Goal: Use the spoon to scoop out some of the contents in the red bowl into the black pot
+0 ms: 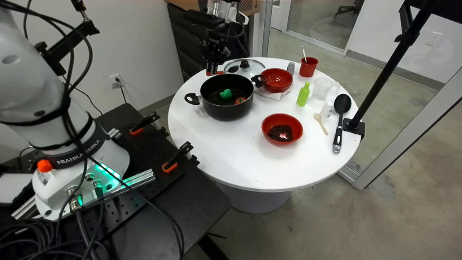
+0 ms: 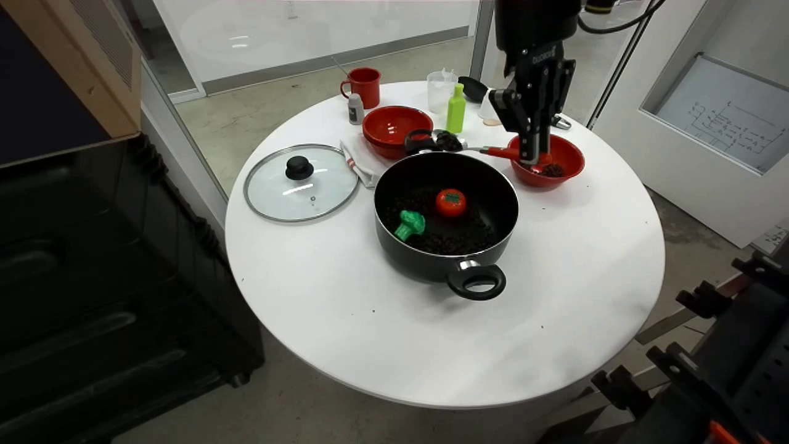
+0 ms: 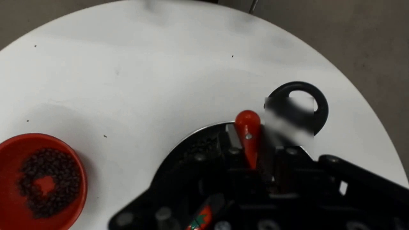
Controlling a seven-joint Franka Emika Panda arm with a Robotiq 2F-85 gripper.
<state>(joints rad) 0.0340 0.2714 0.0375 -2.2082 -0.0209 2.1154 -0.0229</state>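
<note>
My gripper (image 1: 212,68) is shut on the red handle of the spoon (image 1: 219,73). In an exterior view the gripper (image 2: 535,151) holds the spoon (image 2: 502,152) roughly level, and its head carries dark beans. The handle end of the spoon (image 3: 248,123) also shows between the fingers (image 3: 249,140) in the wrist view. The gripper is above the black pot (image 1: 225,113), which holds dark beans, a toy tomato (image 2: 451,203) and green broccoli (image 2: 410,223). The red bowl (image 1: 278,120) with dark beans stands apart on the table; it also shows in the wrist view (image 3: 9,185).
A glass lid (image 2: 308,194) and a second red bowl (image 2: 394,120) stand by the pot. A green bottle (image 1: 303,94), red cup (image 1: 308,67), clear measuring cup (image 1: 321,89), wooden spoon (image 1: 321,124) and black ladle (image 1: 341,115) are on the table. A black post (image 1: 389,61) is at its edge.
</note>
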